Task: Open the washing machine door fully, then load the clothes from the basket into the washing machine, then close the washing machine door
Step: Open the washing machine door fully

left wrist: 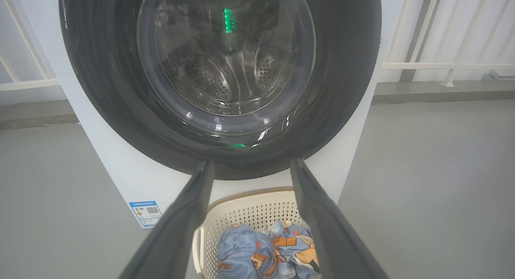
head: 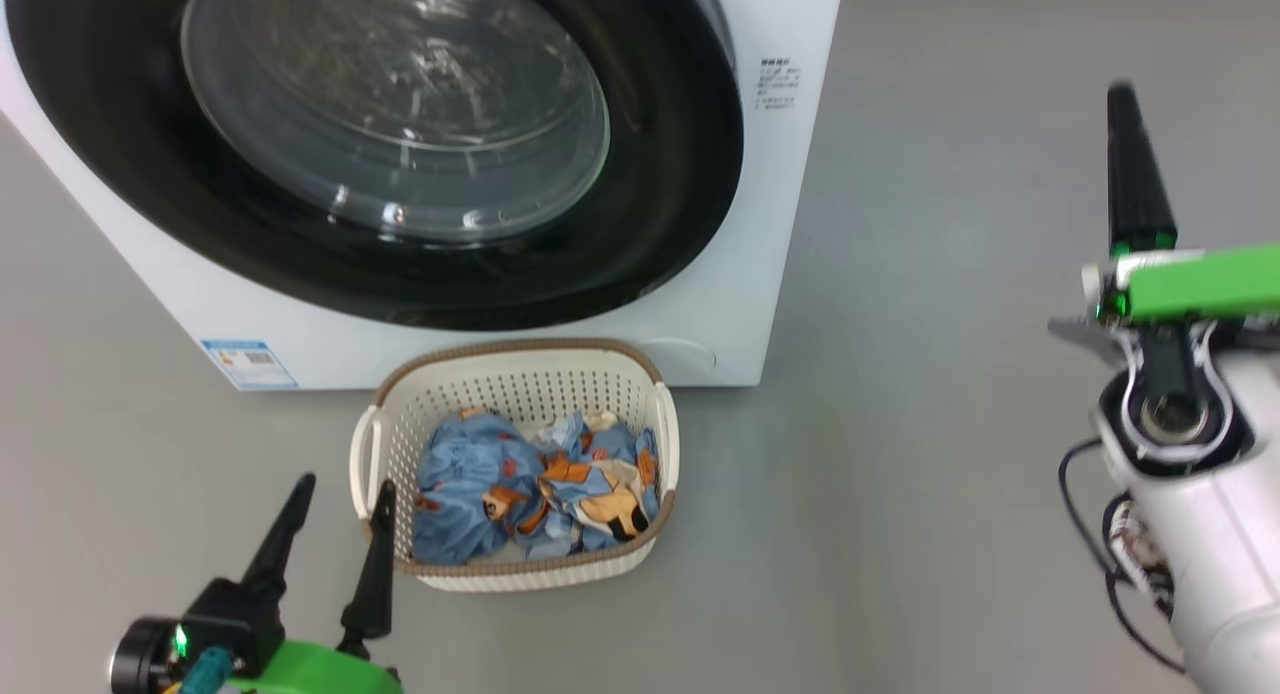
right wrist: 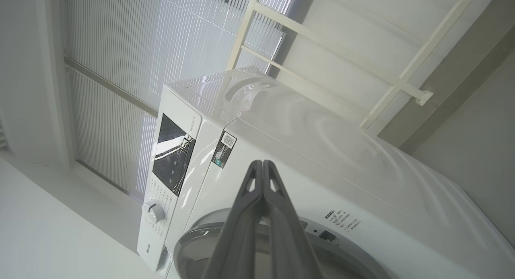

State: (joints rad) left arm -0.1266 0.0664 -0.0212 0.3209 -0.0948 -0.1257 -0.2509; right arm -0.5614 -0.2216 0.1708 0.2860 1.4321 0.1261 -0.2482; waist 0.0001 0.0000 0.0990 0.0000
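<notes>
The two long dark fingers [head: 283, 534] of our left gripper [head: 345, 484] are standing spread wide and gripping nothing. The fingers [head: 1135, 194] of our right gripper [head: 1122, 94] are pressing flat together, also empty.

We are holding the left gripper low at the near left corner of the small cream-white perforated plastic basket [head: 520, 389]. In the head view its inner finger is crossing that corner's brown edge. We are holding the right gripper raised well to the right of the big white front-loading washing machine [head: 790, 224], above the bare grey floor [head: 930, 454] lying open on that side.

The large round washing machine door [head: 665, 174], glossy black around clear glass, is sitting shut and facing us. The basket is sitting on the floor just before the machine's lower front edge, under the door. Its long axis is running parallel to that front, with handles at the two ends. The light blue bear-printed clothes [head: 480, 484] are lying crumpled inside it.
</notes>
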